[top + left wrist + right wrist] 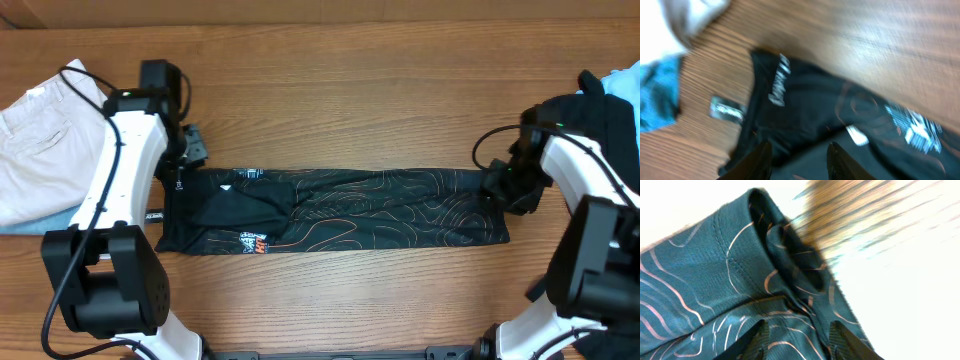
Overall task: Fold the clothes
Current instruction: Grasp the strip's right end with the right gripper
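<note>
R end effector (pixel 797 326) part-spread over jersey (pixel 710 275) edge; L end effector (pixel 799 147) likewise.

Black jersey (pixel 340 210) with orange contour lines, white logos.

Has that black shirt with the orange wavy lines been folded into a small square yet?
No, the jersey lies as one long narrow strip across the table.
</note>
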Controlling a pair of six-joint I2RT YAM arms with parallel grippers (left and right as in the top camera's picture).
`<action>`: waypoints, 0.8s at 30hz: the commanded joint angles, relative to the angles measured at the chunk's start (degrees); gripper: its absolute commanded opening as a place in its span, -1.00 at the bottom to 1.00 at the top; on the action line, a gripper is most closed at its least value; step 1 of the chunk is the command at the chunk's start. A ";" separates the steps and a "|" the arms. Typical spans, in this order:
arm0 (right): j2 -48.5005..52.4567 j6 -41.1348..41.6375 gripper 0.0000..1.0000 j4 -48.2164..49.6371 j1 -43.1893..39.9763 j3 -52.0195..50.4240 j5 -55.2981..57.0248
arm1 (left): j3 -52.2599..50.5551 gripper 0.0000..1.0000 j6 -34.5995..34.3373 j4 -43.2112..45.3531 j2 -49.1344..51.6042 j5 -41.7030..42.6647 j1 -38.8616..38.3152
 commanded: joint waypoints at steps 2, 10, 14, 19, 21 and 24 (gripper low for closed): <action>-2.78 -3.98 0.09 -0.50 -1.49 0.81 0.63 | 0.94 -0.20 -0.35 -2.27 -0.85 3.63 -3.13; -2.51 -11.93 0.52 -1.11 -1.68 0.20 0.68 | 0.94 -0.18 -0.83 -5.46 -0.85 5.84 -6.19; -1.88 -13.84 0.56 0.00 -1.66 0.17 0.66 | 0.94 -0.18 -0.81 -5.84 -0.85 6.14 -6.49; -0.85 -13.94 0.56 0.66 -1.66 -0.63 0.63 | 0.94 -0.18 -0.81 -6.58 -0.85 6.14 -6.49; -0.11 -13.94 0.56 1.36 -1.66 -1.79 0.63 | 0.94 -0.17 -0.81 -6.58 -0.85 6.14 -6.49; 0.87 -13.94 0.56 3.17 -1.66 -4.07 0.63 | 0.94 -0.17 -0.81 -6.62 -0.85 6.16 -6.49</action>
